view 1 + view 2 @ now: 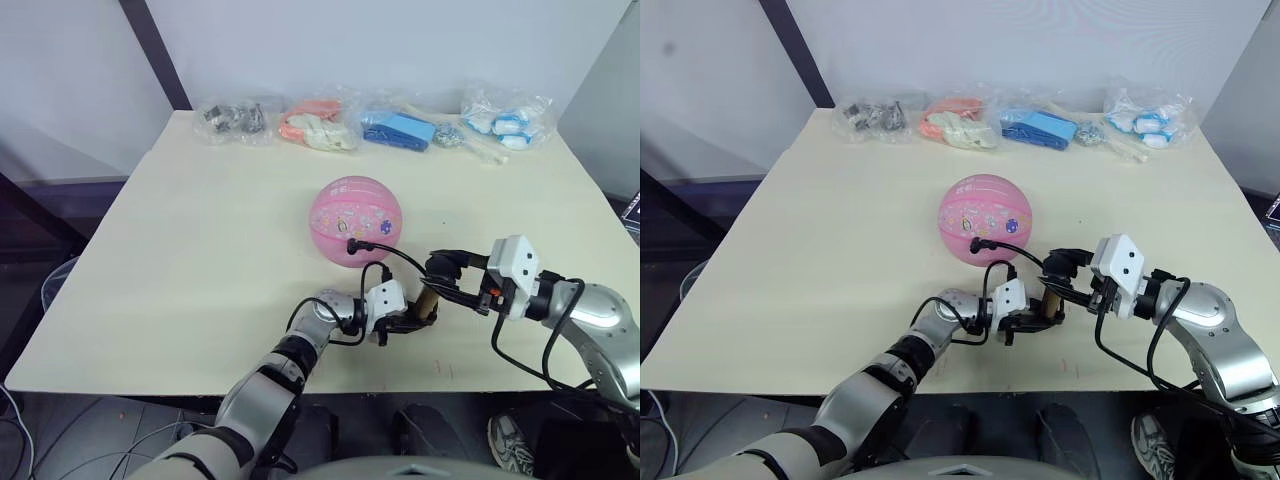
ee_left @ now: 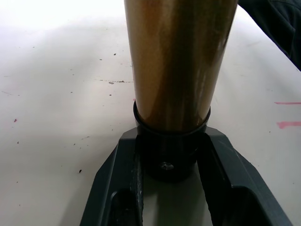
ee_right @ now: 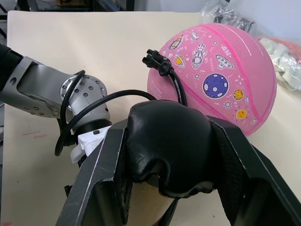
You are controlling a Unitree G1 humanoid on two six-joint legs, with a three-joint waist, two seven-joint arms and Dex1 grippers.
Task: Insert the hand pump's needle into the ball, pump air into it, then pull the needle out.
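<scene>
Nearest, left gripper point(image 1: 412, 322) clamped on the black end cap of the hand pump point(image 1: 428, 303), gold barrel standing steeply over the cream surface point(image 1: 180, 260). Just beside, right gripper point(image 1: 447, 272) closed around the pump's black handle point(image 3: 167, 146). Farther out, thin black hose point(image 1: 392, 256) arching up toward the pink ball point(image 1: 355, 222), its fitting hanging free in front of the ball. Beyond, along the far edge, a row of clear bags point(image 1: 375, 125).

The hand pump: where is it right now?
The hand pump stands near the table's front edge, just in front of the ball, held between the left gripper and right gripper.
</scene>
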